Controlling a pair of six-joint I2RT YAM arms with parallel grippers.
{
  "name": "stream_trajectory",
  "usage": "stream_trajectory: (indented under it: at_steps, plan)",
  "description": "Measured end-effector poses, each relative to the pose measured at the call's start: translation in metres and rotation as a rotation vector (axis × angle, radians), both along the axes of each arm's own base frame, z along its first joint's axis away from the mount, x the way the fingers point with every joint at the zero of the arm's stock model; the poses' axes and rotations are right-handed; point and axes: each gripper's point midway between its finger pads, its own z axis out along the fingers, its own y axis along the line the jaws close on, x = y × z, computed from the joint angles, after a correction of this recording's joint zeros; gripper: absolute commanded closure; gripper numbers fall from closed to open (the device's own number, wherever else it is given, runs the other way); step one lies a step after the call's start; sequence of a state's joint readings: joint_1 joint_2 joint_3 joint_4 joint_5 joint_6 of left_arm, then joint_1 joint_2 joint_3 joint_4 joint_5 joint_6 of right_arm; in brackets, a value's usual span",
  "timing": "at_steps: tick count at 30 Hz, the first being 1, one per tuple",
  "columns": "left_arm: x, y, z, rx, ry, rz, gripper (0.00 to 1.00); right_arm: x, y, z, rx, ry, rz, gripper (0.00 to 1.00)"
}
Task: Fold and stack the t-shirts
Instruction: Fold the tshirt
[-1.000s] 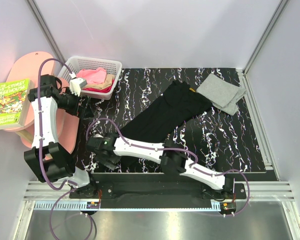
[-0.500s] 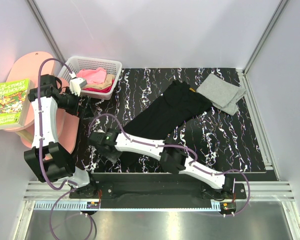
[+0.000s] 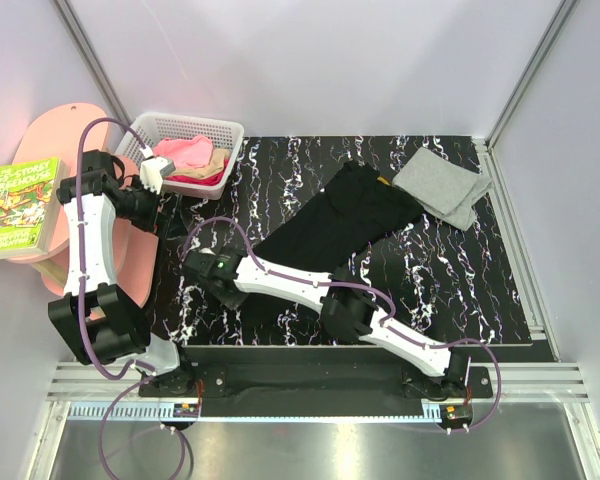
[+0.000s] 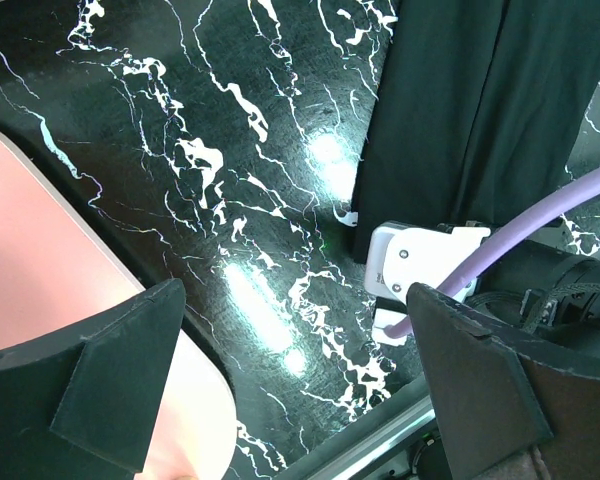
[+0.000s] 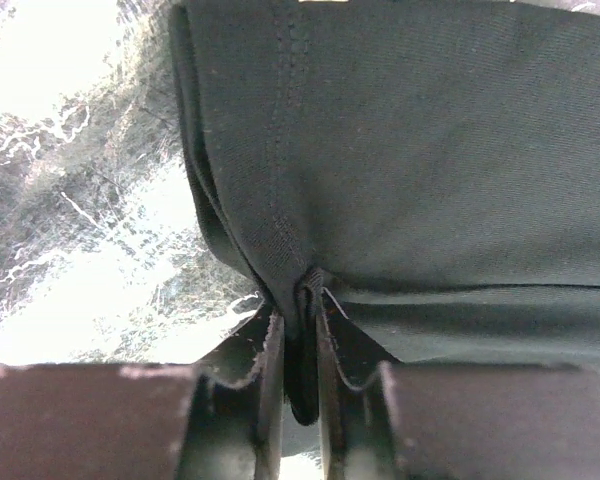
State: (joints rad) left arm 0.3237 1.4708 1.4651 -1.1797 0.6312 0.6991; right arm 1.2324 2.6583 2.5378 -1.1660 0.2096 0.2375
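Note:
A black t-shirt lies in a long diagonal strip across the marbled black mat. My right gripper is at its near-left end. In the right wrist view the gripper is shut on a bunched fold of the black t-shirt's hem. A light grey t-shirt lies folded at the far right. Pink, tan and red t-shirts fill the white basket. My left gripper hangs open and empty over the mat's left edge, apart from the black t-shirt.
A pink oval board with a green book on it stands off the table's left side. The right arm's white wrist and purple cable lie close under my left gripper. Metal frame posts rise at both far corners.
My right gripper slid a little toward the black t-shirt's end and closed on its hem. The left arm has not moved.

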Motion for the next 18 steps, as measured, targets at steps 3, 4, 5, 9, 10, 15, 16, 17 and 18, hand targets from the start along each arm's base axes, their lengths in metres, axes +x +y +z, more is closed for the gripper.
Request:
stream_trajectory:
  at_steps: [3,4,5,9,10,15,16,17,18]
  plan:
    - [0.000,0.000,0.000,0.001,0.000,0.000,0.01,-0.003,0.001,0.003,0.007,0.018,0.002,0.82]
    - [0.000,0.000,0.000,0.001,0.000,0.000,0.01,-0.005,0.002,0.004,0.011,0.030,0.005,0.82]
    - [0.000,0.000,0.000,0.003,0.001,0.001,0.01,-0.007,0.003,0.006,0.015,0.044,0.007,0.82]
    - [0.000,0.001,0.000,0.006,0.001,0.002,0.01,-0.020,0.012,0.020,0.057,0.081,0.023,0.83]
    - [0.000,0.001,0.000,0.005,0.001,0.003,0.01,-0.023,0.014,0.025,0.071,0.089,0.026,0.83]
    - [0.001,0.001,-0.001,0.004,0.004,0.003,0.01,-0.042,0.023,0.053,0.141,0.137,0.050,0.84]
    - [0.001,0.001,-0.001,0.004,0.004,0.003,0.01,-0.044,0.025,0.060,0.157,0.144,0.056,0.85]
    - [0.001,0.001,-0.001,0.004,0.003,0.003,0.01,-0.046,0.025,0.067,0.172,0.150,0.061,0.86]
    - [0.002,0.001,0.000,0.004,0.002,0.005,0.01,-0.048,0.026,0.074,0.186,0.152,0.065,0.86]
